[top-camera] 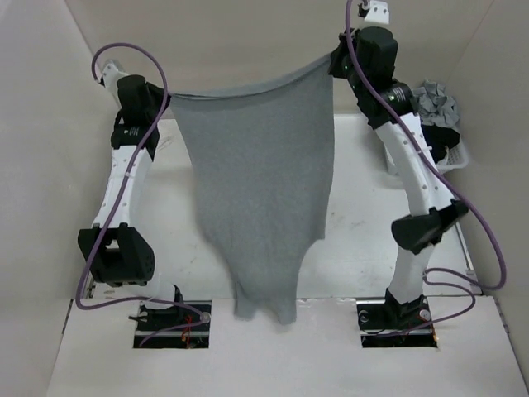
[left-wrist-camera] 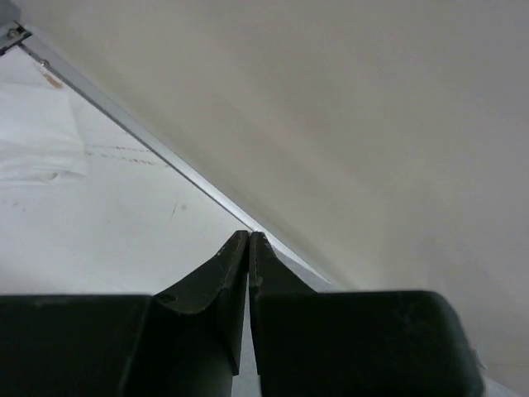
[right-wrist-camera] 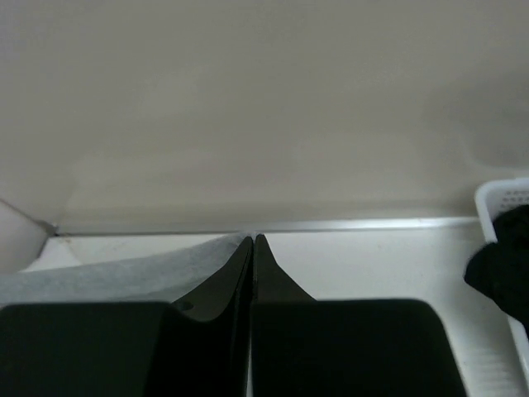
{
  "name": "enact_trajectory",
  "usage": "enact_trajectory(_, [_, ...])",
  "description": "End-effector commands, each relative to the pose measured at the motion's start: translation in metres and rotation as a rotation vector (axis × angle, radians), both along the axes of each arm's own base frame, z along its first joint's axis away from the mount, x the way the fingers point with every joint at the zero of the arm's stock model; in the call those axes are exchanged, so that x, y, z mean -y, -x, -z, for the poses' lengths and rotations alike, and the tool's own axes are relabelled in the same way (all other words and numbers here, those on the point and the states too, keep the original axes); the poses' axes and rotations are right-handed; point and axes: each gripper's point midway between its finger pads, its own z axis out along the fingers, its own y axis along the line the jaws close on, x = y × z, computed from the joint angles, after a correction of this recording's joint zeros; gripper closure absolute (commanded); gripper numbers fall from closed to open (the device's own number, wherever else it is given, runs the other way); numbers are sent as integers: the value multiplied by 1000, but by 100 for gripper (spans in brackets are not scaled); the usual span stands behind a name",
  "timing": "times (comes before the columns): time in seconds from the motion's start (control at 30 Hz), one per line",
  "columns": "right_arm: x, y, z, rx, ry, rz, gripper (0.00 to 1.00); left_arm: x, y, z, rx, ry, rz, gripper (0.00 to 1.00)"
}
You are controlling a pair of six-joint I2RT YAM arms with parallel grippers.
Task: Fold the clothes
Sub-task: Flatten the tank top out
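From above, we could not see the fingertips where the tank top [top-camera: 260,182] met each arm, and the cloth hid much of the table [top-camera: 364,223]. At the left gripper [left-wrist-camera: 249,238] we could not tell whether fabric sat between the tips. The right gripper [right-wrist-camera: 253,240] covered most of its cloth; the basket [right-wrist-camera: 502,194] and black garment [right-wrist-camera: 500,273] ran off the right edge

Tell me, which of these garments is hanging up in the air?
The grey tank top, stretched between the left gripper and right gripper, its lower end dangling. Other clothes sit crumpled in the white basket at the right.
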Motion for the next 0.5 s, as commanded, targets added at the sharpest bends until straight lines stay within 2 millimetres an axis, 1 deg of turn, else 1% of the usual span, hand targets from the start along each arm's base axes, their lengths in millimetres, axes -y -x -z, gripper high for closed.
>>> enact_trajectory(0.0, [18, 55, -132, 272, -154, -88, 100, 6, 40, -169, 400, 1, 44, 97])
enact_trajectory(0.13, [34, 75, -165, 361, -199, -98, 100, 10, 49, -204, 471, -8, 66, 97])
enact_trajectory(0.17, [38, 82, -173, 382, -208, -103, 100, 11, 55, -214, 494, -11, 73, 97])
enact_trajectory(0.27, [45, 100, -187, 415, -212, -107, 100, 8, 74, -232, 536, -19, 63, 97])
enact_trajectory(0.33, [49, 105, -183, 394, -200, -104, 100, 6, 85, -237, 550, -36, 54, 97])
enact_trajectory(0.4, [50, 106, -170, 354, -190, -96, 100, 5, 93, -233, 547, -44, 42, 97])
enact_trajectory(0.47, [53, 107, -144, 285, -176, -82, 100, 10, 99, -221, 534, -51, 45, 97])
